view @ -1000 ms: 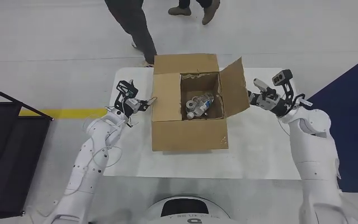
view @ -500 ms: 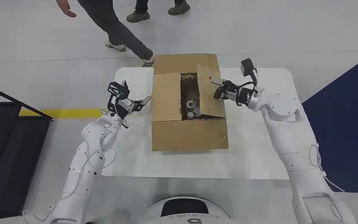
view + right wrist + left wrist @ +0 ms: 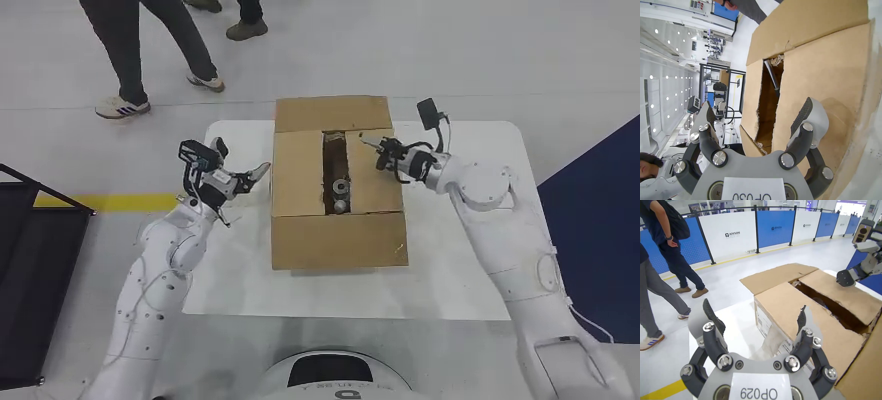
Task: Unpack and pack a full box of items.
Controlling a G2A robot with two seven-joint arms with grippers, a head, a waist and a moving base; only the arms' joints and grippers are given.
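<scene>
1. Box (image 3: 340, 245) closing, tool first: my right gripper (image 3: 757, 106) is spread wide and empty. One finger (image 3: 804, 111) is over the right flap (image 3: 380, 185) near its far corner; I can't confirm contact.
2. Left gripper (image 3: 754, 308) is also spread wide and empty, hanging just beside the box's left wall, apart from it.
3. My call for doing this well: press with the flat of the finger near the flap's free edge, not the hinge, and go slowly. Put the left gripper on the left flap (image 3: 297, 170) so both lie level.
4. Risk: the flap edges along the gap (image 3: 338, 160) are torn and ragged and could snag a ribbed pad.
5. Material is plain brown corrugated cardboard, matte and creased. I expect it to bow under a point load.
6. In the gap there are round shiny items (image 3: 342, 188) and a dark glossy tube (image 3: 772, 77); I can't tell what kind.
7. Box sits mid-table (image 3: 460, 280), on a smooth white top.
</scene>
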